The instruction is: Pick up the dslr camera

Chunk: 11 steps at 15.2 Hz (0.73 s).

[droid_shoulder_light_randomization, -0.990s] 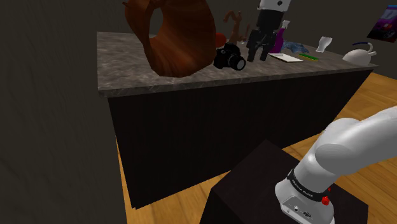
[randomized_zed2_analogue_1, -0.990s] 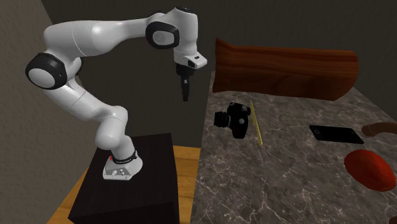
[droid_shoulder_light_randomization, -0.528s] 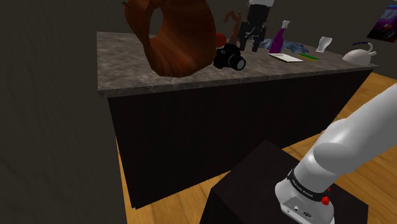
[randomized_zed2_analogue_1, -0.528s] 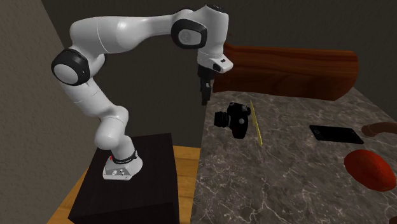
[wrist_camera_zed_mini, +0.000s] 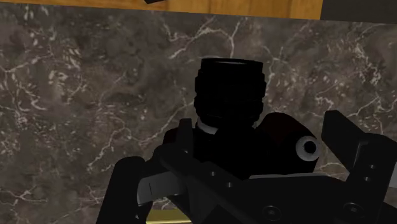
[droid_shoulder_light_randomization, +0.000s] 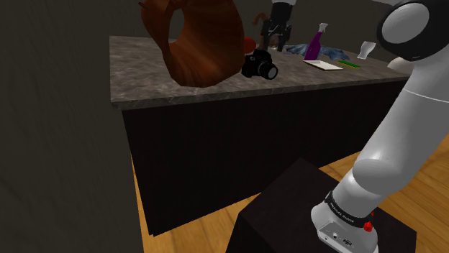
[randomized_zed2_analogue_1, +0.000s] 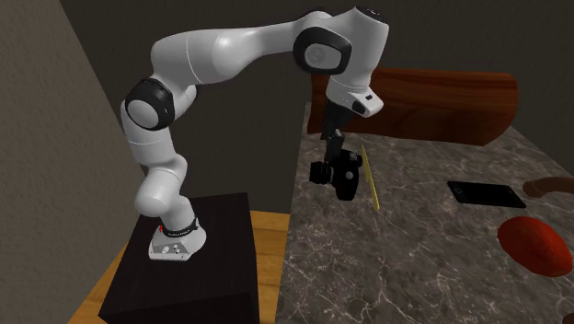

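The black DSLR camera (droid_shoulder_light_randomization: 259,66) sits on the dark marble counter (droid_shoulder_light_randomization: 151,75) near its front edge, lens pointing out over that edge. In the second exterior view the DSLR camera (randomized_zed2_analogue_1: 337,174) lies just inside the counter's left edge. My gripper (droid_shoulder_light_randomization: 276,36) hangs directly above it, fingers apart and pointing down, and my gripper (randomized_zed2_analogue_1: 329,147) is just over the camera's top. In the wrist view the camera (wrist_camera_zed_mini: 230,95) lies between the spread fingers (wrist_camera_zed_mini: 125,191) of the gripper (wrist_camera_zed_mini: 235,153). No finger touches it.
A big curved brown wooden piece (droid_shoulder_light_randomization: 198,43) stands close beside the camera. A yellow pencil (randomized_zed2_analogue_1: 371,177), a black tablet (randomized_zed2_analogue_1: 486,194) and a red object (randomized_zed2_analogue_1: 533,245) lie further in. A purple bottle (droid_shoulder_light_randomization: 314,43) and a white pad (droid_shoulder_light_randomization: 324,65) sit along the counter.
The arm has swung from beside the counter edge to above the camera, and the gripper has come down close over it, still open.
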Tool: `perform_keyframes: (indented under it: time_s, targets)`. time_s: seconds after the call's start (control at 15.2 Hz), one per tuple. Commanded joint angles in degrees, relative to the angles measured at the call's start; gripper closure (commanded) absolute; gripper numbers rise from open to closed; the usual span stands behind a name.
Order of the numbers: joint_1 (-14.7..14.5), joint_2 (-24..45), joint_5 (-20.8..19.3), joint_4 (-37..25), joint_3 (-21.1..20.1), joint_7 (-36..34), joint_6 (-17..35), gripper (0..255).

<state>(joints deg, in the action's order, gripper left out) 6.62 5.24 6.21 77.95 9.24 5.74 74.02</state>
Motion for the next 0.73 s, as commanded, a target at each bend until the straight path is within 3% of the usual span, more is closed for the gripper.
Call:
perform_keyframes:
  time_s: [0.0, 0.53, 0.59, 0.66]
  targets:
    - [0.5, 2.4, 0.5, -2.4, 0.3, 0.4, -0.4, 0]
    - [0.2, 0.2, 0.0, 5.7, 0.2, 0.6, 5.6, 0]
    - [0.2, 0.2, 0.0, 5.8, 0.2, 0.7, 5.6, 255]
    - [0.2, 0.2, 0.0, 5.8, 0.2, 0.6, 5.6, 255]
